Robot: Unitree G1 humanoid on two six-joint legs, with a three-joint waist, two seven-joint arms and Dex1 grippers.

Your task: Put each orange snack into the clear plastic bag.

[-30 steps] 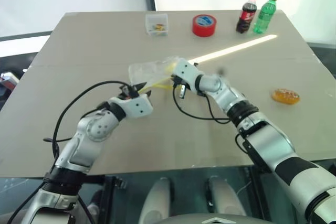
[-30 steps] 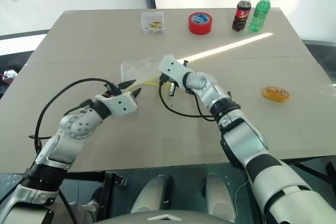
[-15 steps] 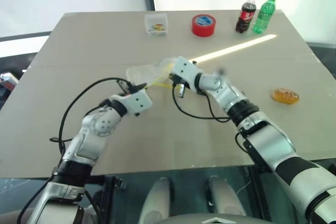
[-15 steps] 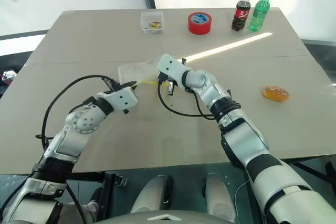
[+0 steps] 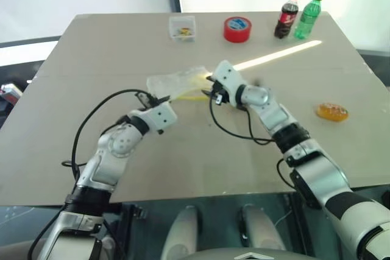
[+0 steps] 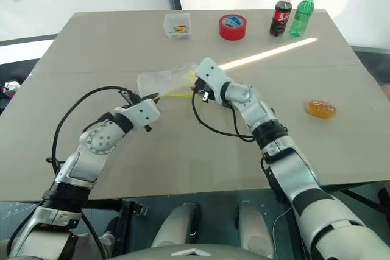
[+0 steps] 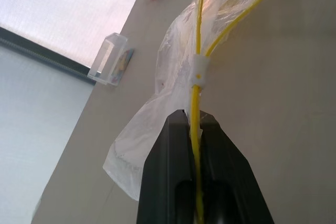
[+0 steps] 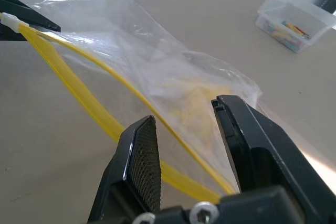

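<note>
One orange snack [image 5: 332, 112] is seen lying on the table [image 5: 183, 150], well apart from the right gripper [image 8: 186, 145] and out to its right side. The clear plastic bag [image 6: 163, 82] is stretched between the two grippers near the middle of the table. The left gripper [image 7: 192, 124] is pressed together on the bag's yellow strip [image 7: 198, 51], which runs out ahead of its fingertips to a white slider. The right gripper's jaws are spread, with the yellow strip and the crinkled film passing between them; no squeeze on the bag is seen there. Beyond both grippers, at the table's far edge, a small clear box [image 5: 182, 28], a red tape roll [image 5: 237, 29] and two bottles [image 5: 298, 15] are set.
</note>
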